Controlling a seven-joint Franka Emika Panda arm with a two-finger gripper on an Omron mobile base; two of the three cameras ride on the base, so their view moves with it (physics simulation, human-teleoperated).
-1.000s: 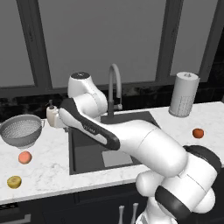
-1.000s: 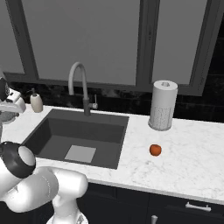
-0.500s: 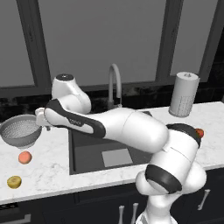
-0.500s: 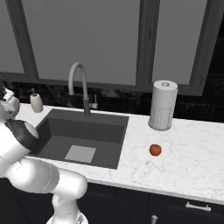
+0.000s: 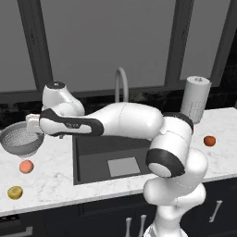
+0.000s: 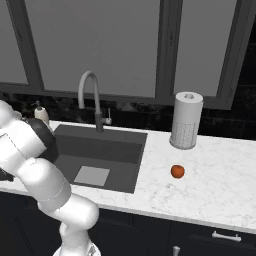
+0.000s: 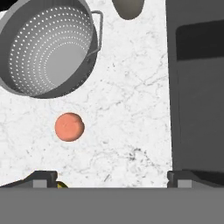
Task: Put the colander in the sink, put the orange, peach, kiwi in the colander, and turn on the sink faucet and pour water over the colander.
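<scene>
Hand point(image 7: 112, 179) spread wide, empty, hovered above white marble surface point(image 7: 131, 109) left of dark grey sink point(image 5: 115, 155). Perforated silver metal colander point(image 7: 46, 48) sat near surface's back-left edge, just beyond hand, away from sink.

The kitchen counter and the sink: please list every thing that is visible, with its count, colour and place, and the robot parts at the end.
colander: one, silver-grey, on the counter left of the sink, nothing in it.
peach: one, salmon-pink, on the counter in front of the colander.
kiwi: one, yellow-olive, near the counter's front edge, left.
orange: one, reddish-orange, on the counter right of the sink.
sink: one, dark grey, nothing in it, lighter panel at its bottom.
sink faucet: one, grey, behind the sink.
soap dispenser: one, beige, behind the sink's left corner.
paper towel roll: one, white, upright, right of the sink.
counter: white marble.
pincer: open, above the counter near the peach.
</scene>
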